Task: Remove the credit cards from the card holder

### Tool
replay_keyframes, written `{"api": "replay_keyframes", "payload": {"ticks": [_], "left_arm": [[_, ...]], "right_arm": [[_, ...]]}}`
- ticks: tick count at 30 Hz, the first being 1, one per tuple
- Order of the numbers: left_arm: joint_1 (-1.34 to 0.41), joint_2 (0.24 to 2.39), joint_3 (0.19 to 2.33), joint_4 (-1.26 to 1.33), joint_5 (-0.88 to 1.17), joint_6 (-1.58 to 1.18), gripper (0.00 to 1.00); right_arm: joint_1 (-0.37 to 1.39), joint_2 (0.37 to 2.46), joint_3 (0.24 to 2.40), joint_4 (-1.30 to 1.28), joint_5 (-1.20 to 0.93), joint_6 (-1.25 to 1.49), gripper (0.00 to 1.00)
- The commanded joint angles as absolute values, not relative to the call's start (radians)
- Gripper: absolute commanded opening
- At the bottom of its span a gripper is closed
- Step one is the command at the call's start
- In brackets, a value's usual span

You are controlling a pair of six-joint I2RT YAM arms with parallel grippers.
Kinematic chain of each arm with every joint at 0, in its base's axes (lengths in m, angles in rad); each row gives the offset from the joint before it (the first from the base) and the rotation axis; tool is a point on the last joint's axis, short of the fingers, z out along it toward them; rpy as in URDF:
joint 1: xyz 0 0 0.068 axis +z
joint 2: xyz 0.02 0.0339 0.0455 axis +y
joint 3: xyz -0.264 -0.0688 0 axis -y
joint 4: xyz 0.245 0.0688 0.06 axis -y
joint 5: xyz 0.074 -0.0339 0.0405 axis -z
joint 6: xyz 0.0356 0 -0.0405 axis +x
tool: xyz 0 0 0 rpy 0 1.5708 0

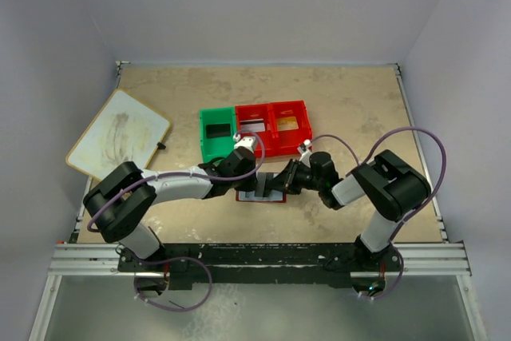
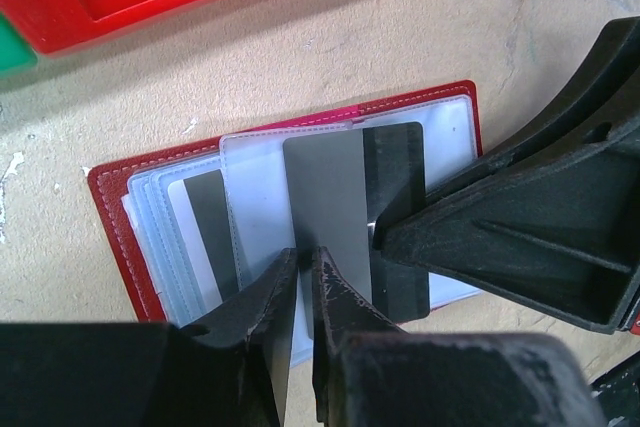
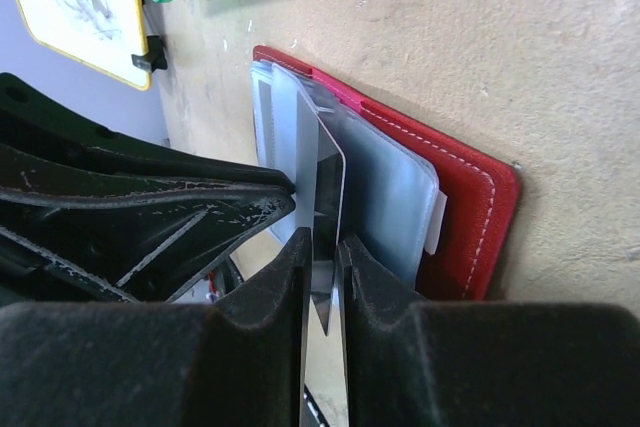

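silver-grey card [image 2: 325, 197] reads as thin, stiff, v. light and slick, prob plastic, so it could slip out of a weak pinch and flex if levered. best hold: a bare edge, fingers flat on both faces, pulling along the sleeve's opening w/o twisting. the sleeves [image 2: 255, 197] look like soft clear plastic and the card holder [image 2: 108, 237] looks light too, so it may drag along w/ the card unless smth pins it.

left claw [image 2: 305, 265]: fingers closed to a hairline slit on the card's near edge, gripping it. the card sits just ahead of the fingertips and seems lifted off the sleeves. the open holder lies flat on the tabletop [image 2: 300, 57], under and ahead of the claw. another card [image 2: 205, 232] sits in a sleeve, ahead and left of the tips.

right claw [image 3: 322, 252]: the card's edge runs between its fingers w/ a slim gap. can't tell if it's pinching or just loose around it. the holder's maroon cover lies ahead and right of its tips.

pose: both arms reach inward, low over the tabletop, wrists angled down. the claws meet nose to nose on the same card. left arm [image 1: 176, 185] is stretched long, right arm [image 1: 383, 185] folded w/ elbow raised.
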State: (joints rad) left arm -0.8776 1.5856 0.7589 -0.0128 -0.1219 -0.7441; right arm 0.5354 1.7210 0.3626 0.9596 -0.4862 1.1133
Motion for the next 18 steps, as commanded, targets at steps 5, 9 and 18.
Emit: {"api": "replay_keyframes", "payload": {"ticks": [5,9,18], "left_arm": [[-0.876,1.583,0.729,-0.117,-0.143,-0.737,0.09],[-0.875,1.573,0.73,-0.122,-0.145,-0.736,0.08],[-0.876,1.549,0.727,-0.135,-0.173,-0.739,0.08]], "right_arm": [[0.531,1.721,0.373,1.015,-0.523,1.117,0.15],[0.531,1.711,0.364,1.009,-0.52,1.135,0.01],[0.53,1.532,0.39,0.708,-0.378,1.061,0.0]]}}
